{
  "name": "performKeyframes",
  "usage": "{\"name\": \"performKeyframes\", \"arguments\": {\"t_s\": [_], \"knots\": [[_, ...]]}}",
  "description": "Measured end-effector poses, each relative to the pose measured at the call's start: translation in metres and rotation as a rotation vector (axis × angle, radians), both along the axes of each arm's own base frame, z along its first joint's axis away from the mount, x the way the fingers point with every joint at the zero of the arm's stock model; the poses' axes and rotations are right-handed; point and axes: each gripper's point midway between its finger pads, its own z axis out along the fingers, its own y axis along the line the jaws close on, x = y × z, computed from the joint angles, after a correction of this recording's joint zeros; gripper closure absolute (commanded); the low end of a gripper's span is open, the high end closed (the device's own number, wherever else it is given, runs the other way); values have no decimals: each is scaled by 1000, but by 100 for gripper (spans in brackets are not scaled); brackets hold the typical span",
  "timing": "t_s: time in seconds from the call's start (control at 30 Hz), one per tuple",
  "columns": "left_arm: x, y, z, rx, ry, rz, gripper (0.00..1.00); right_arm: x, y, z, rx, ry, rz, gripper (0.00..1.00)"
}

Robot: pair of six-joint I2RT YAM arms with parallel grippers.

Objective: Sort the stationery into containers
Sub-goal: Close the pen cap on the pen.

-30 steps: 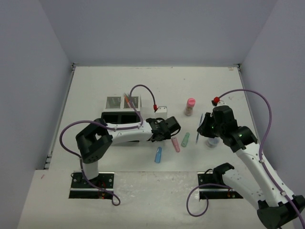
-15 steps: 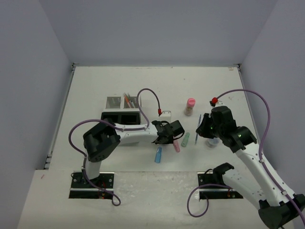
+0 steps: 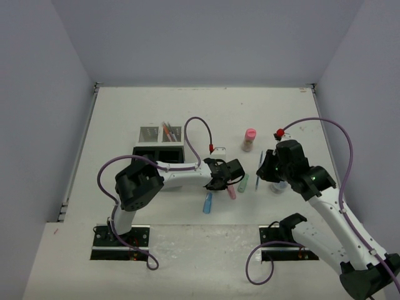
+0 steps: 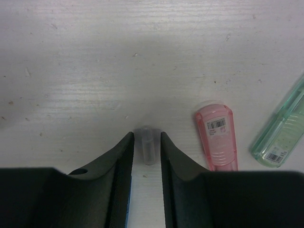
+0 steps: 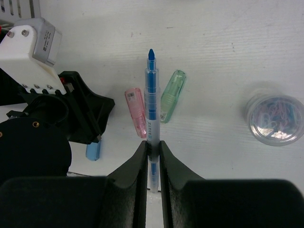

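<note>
The white table (image 3: 131,106) carries the desk organiser (image 3: 139,149) at the left. Its two black compartments sit nearer and its two mesh ones farther, and a few pens (image 3: 166,129) already stand in the right mesh compartment. The rest of the stationery lies to the organiser's right. A round clear tub (image 5: 275,118) of paper clips is farthest right, and the pink-capped bottle (image 3: 250,139) stands farther back. Leftward from the tub lie the green capsule-shaped piece (image 5: 172,95), the pink capsule-shaped piece (image 4: 217,140) and the blue capsule-shaped piece (image 3: 207,202).

The right gripper (image 5: 152,145) is pinched on a blue pen (image 5: 150,90), gripping it around its middle, between the green piece and the tub. The left gripper (image 4: 147,137) is down at the table, its jaws narrowed around a small clear piece lying by itself. A sliver of table shows on each side, so the clear piece does not look pinched yet.

The clear piece is round and caught only near its tip, so it could squirt forward as the jaws squeeze. The pink piece lies just right of the jaws and may get nudged. The pen is held around its middle and could swivel in the grip. Its way to the organiser crosses the left arm, so the two arms might clash.
</note>
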Motion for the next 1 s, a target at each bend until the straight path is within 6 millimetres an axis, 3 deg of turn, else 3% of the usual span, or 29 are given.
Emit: {"name": "performKeyframes", "arguments": {"t_s": [0.13,0.3,0.5,0.63,0.7,0.77,1.0], "knots": [[-1,2,-1,8,4,0,81,0,0,0,-3,-2,0,100],[-2,0,-1,6,7,-4,100,1,-2,0,-10,-5,-7,100],[-2,-2,-1,3,7,-7,100,0,-1,1,-8,-8,0,100],[1,-3,11,-28,-24,-8,100,-9,16,14,86,-55,90,100],[4,-4,34,-89,-69,-16,100,-17,25,27,158,-108,146,100],[8,-8,72,-193,-141,-33,100,-27,32,41,221,-167,199,100],[0,-2,271,-801,-566,-212,100,-71,72,85,523,-343,491,100]]}}
